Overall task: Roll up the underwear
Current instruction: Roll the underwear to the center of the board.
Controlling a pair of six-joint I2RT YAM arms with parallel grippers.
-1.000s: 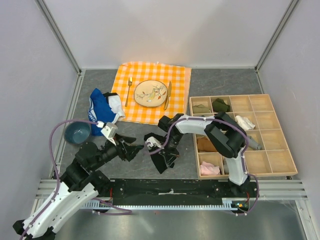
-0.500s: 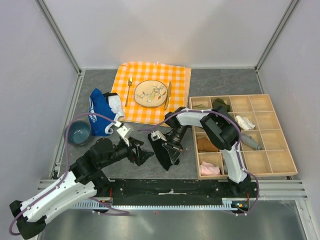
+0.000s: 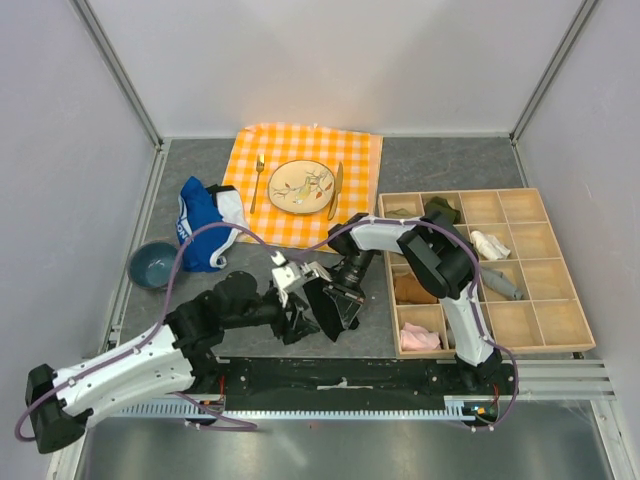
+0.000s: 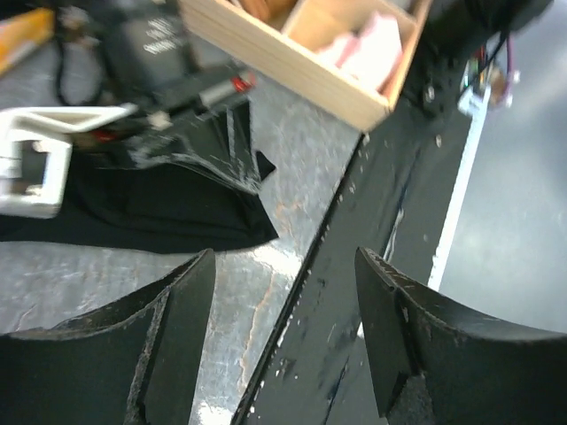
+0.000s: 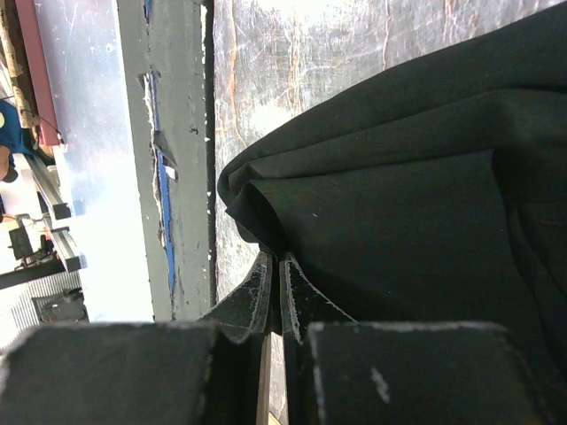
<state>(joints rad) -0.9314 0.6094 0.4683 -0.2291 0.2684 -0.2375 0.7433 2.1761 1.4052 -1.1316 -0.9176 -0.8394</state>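
Right gripper [image 5: 273, 270]: fingers pressed together on a fold of the underwear [image 3: 338, 312], with the pinch at the rounded end of the fold, lower centre of the right wrist view. The cloth spreads from there over the right and upper right of that frame.

Left gripper [image 4: 285, 261]: fingers wide apart, nothing between them. It hangs over the grey table [image 3: 440, 165] and the black rail [image 3: 340, 382] at its near edge.

Underwear: plain black, matte, soft. It's doubled into a few stacked layers, with curved fold lines showing in the right wrist view. In the left wrist view it lies flat at centre left, with one pointed corner toward the rail. In the top view it's a dark wedge at bottom centre, between the left gripper and the wooden tray [image 3: 560, 342]. The left fingers don't touch it.

Further out:
- The tray sits at the right, with a pink cloth [image 3: 418, 338] in a near compartment.
- A blue garment [image 3: 200, 225] and a blue bowl [image 3: 152, 265] are at the left, well apart from the underwear.
- The orange check cloth [image 3: 360, 150] is at upper centre, carrying a plate [image 3: 300, 186], fork [image 3: 258, 182] and knife [image 3: 335, 190].
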